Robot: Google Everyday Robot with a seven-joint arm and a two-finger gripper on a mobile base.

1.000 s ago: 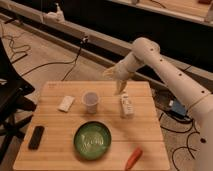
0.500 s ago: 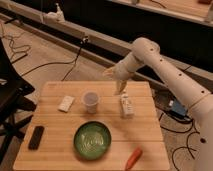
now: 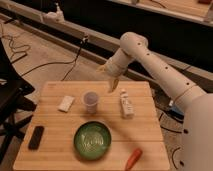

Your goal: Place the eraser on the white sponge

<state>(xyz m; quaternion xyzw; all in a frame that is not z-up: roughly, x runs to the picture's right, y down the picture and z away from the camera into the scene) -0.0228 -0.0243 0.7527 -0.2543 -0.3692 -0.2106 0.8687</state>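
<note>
The black eraser (image 3: pixel 36 137) lies flat near the front left edge of the wooden table (image 3: pixel 60 125). The white sponge (image 3: pixel 65 103) lies flat further back on the left, apart from the eraser. My gripper (image 3: pixel 110 80) hangs above the table's far edge, to the right of the sponge and far from the eraser, with nothing seen in it.
A translucent cup (image 3: pixel 91 101) stands right of the sponge. A white printed tube (image 3: pixel 126 104) lies right of the cup. A green bowl (image 3: pixel 92 139) sits at front centre, an orange carrot-like piece (image 3: pixel 133 158) at the front right edge. Black chair at left.
</note>
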